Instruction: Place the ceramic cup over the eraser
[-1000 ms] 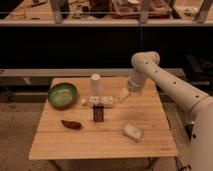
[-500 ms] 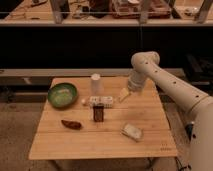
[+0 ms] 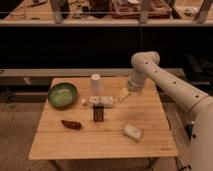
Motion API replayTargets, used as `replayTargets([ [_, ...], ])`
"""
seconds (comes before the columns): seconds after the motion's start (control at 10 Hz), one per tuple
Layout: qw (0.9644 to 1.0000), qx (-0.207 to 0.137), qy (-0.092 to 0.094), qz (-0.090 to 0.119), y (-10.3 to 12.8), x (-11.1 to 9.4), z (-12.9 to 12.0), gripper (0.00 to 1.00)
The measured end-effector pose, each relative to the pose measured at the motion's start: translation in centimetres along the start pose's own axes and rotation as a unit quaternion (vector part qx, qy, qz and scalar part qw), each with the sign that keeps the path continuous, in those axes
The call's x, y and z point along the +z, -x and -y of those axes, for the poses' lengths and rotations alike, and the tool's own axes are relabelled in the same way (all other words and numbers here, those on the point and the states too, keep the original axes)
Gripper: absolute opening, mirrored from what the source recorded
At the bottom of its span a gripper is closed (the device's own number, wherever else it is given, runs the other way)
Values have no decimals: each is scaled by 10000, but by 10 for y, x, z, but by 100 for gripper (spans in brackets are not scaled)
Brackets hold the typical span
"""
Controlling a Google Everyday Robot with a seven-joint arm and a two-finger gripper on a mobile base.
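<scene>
A wooden table (image 3: 55, 145) stands on a speckled floor before a dark, cluttered bench; at its left sit a green bowl (image 3: 62, 95), whose contents cannot be made out, and a brown object (image 3: 71, 124) nearer the front. At centre the cup (image 3: 96, 83) stands narrow end up at the back, a white box (image 3: 101, 100) lying between it and the eraser (image 3: 98, 112). Right of the box the gripper (image 3: 124, 94) hangs just above the table, clenched or released cannot be told, with a packet (image 3: 132, 131) lying nearer the front.
</scene>
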Motion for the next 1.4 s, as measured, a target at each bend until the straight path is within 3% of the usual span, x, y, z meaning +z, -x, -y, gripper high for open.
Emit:
replayTargets([
  [0.4, 10000, 1, 11, -8, 0, -1, -1, 80],
  [0.6, 9993, -99, 130, -334, -19, -6, -9, 80],
  [0.7, 9972, -262, 221, -662, -37, -12, -14, 80],
  [0.8, 9915, -544, 313, -1138, -63, -23, -15, 80],
  [0.9, 9828, -847, 384, -1594, -87, -34, -14, 80],
  [1.0, 9731, -1129, 446, -1957, -104, -43, -13, 80],
  [1.1, 9602, -1498, 480, -2309, -120, -46, -11, 80],
  [1.2, 9454, -1918, 468, -2594, -135, -42, -6, 80],
  [1.4, 9314, -2249, 468, -2823, -147, -38, -1, 80],
])
